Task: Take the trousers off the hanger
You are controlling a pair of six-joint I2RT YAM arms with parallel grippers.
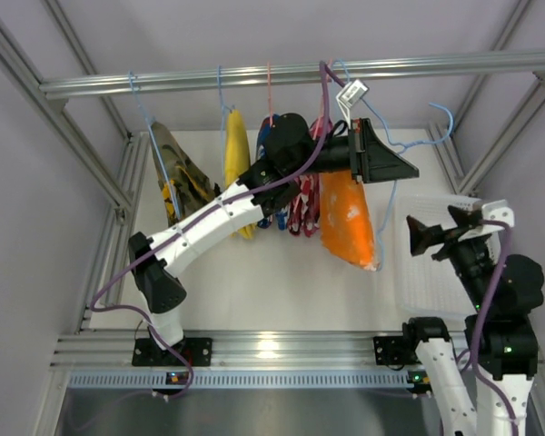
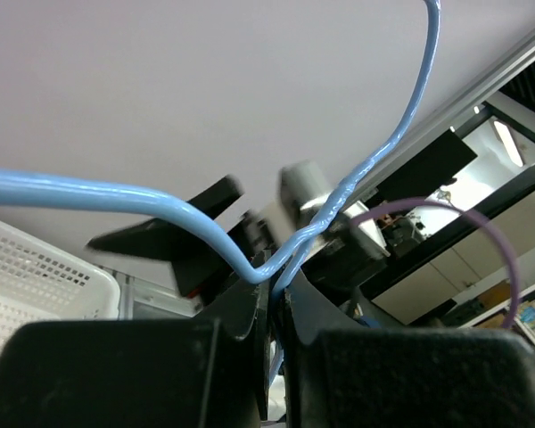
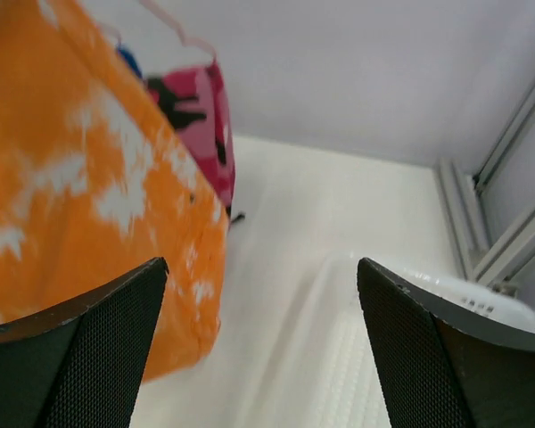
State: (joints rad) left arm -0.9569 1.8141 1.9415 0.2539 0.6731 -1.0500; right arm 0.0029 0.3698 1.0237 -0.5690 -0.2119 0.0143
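left hand (image 2: 272, 290): one, seen clamped tight on the hanger (image 2: 116, 198), raised near the rail (image 1: 209, 82).
hanger: one, of light-blue wire, gripped at the bend below its twisted neck.
trousers (image 1: 345, 213): one orange pair, hung just below the left hand; whether it is carried by the hanger cannot be told.
right hand (image 3: 260, 267): one, fingers held wide apart, nothing between them, over the basket (image 1: 416, 286).
basket: one, white, set at the right side of the worktop (image 1: 272, 282).
rail: one; a camouflage garment (image 1: 182, 177), a yellow garment (image 1: 237, 150) and a pink camouflage garment (image 3: 201, 116) are hung there; the cluster between is too crowded to be counted.
in the way: one purple cable (image 2: 428, 202) is looped beside the hanger's neck.
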